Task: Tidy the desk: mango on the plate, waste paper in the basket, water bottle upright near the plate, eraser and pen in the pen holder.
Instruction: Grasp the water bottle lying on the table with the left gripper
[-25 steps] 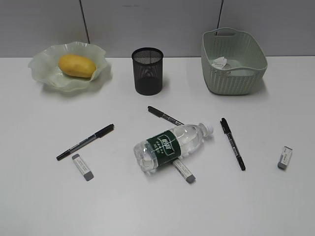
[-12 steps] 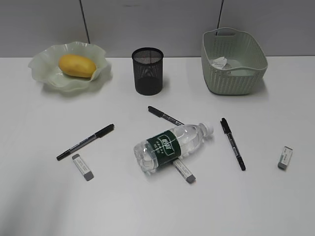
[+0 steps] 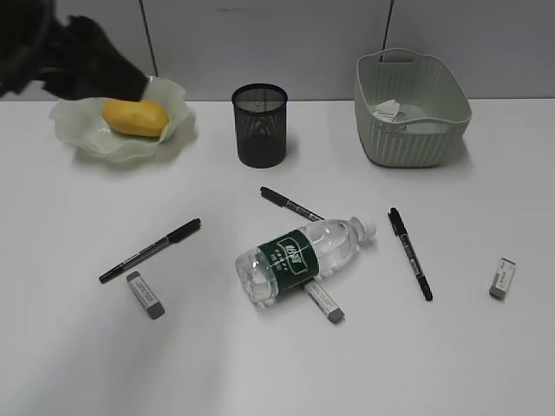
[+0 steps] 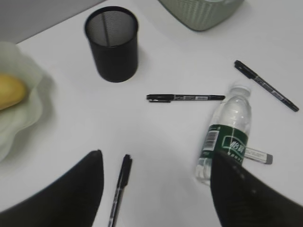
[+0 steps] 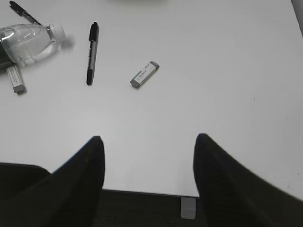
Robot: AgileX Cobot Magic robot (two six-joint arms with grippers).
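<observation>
White surface [image 3: 78,364], seen at a downward slant; items as they lie:

- Mango [image 3: 135,117]: in the wavy-rimmed green plate [image 3: 121,147] at far left. A dark blurred arm [image 3: 74,61] overlaps the plate's upper left edge.
- Pen holder [image 3: 260,125]: black mesh cup, upright, between plate and basket.
- Basket [image 3: 411,108]: pale green woven tub at far right; the waste paper [image 3: 387,109] lies inside it.
- Water bottle [image 3: 303,256]: on its side at centre, cap pointing right and away; it lies over one eraser [image 3: 324,302] and covers the end of the middle pen [image 3: 290,204].
- Left pen [image 3: 150,250] with a second eraser [image 3: 146,295] just beside its near end.
- Right pen [image 3: 409,253], right of the bottle; third eraser [image 3: 502,278] well apart at far right.

Left gripper [image 4: 156,189]: jaws apart, nothing between them but bare surface and the cap end of the left pen. The bottle lies just by the right-hand finger, the pen holder and mango well beyond.

Right gripper [image 5: 147,182]: jaws apart and empty over the near edge of the surface. The third eraser lies ahead of the gap, the right pen and bottle cap farther off to the left
</observation>
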